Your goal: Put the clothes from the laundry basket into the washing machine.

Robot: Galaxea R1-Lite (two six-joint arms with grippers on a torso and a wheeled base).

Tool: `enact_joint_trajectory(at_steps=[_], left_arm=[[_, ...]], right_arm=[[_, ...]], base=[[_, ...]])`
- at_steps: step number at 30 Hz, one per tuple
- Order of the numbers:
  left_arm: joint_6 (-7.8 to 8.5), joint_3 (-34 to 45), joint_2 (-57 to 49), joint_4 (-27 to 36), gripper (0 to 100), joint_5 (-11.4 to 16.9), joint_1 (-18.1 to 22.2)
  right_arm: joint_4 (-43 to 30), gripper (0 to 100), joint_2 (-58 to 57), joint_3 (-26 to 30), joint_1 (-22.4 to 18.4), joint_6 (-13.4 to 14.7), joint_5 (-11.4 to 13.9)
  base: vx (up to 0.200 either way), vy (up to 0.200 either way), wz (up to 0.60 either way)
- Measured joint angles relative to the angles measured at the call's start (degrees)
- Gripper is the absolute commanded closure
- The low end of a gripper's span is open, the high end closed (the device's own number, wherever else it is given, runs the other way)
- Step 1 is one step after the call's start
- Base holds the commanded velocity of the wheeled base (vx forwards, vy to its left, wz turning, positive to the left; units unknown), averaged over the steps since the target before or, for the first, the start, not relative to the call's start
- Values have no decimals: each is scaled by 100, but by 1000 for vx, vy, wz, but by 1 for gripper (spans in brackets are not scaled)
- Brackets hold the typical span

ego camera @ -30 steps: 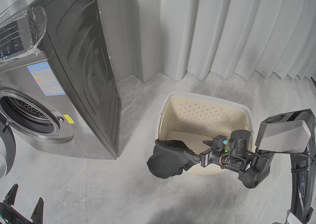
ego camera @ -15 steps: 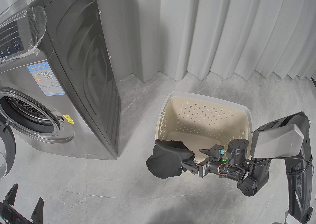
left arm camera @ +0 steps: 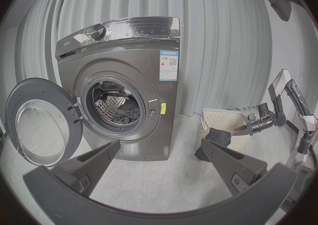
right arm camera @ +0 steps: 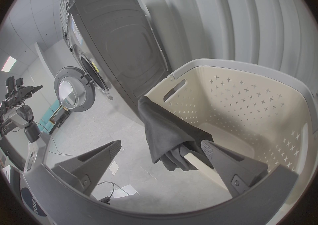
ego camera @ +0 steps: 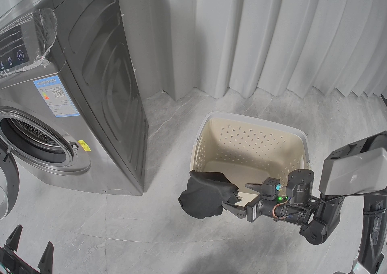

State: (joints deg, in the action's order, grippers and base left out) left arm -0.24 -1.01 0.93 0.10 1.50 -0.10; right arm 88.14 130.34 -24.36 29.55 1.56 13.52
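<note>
Right end effector [ego camera: 240, 197] retreated, possibly touching garment [ego camera: 204, 200].

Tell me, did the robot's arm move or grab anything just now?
The right gripper slid a little nearer to the robot at the front rim of the laundry basket. It stayed open and grabbed nothing. The black cloth stayed draped over the basket's corner. The washing machine, its open door and the left gripper did not move.
</note>
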Motion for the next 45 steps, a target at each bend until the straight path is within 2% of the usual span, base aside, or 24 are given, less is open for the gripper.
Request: enact_joint_trajectory(at_steps=[11,19,20,26,31,45], left_arm=[[0,0,0,0,0,-2,0],[0,0,0,-2,0,0,0],[0,0,0,0,0,-2,0],[0,0,0,0,0,0,-4],[0,0,0,0,0,0,-6],[2,0,0,0,0,0,-6]], right_arm=[[-79,0,667,-858,140,0,0],[-189,0,951,-1241,126,-6,-2],[-217,100,970,-1285,127,-6,-2],[-302,100,1064,-1501,134,-9,-4],[-197,100,1068,-1469,112,-11,0],[-48,100,135,-563,-155,-45,0]], base=[[0,0,0],[0,0,0],[0,0,0],[0,0,0],[0,0,0],[0,0,0]])
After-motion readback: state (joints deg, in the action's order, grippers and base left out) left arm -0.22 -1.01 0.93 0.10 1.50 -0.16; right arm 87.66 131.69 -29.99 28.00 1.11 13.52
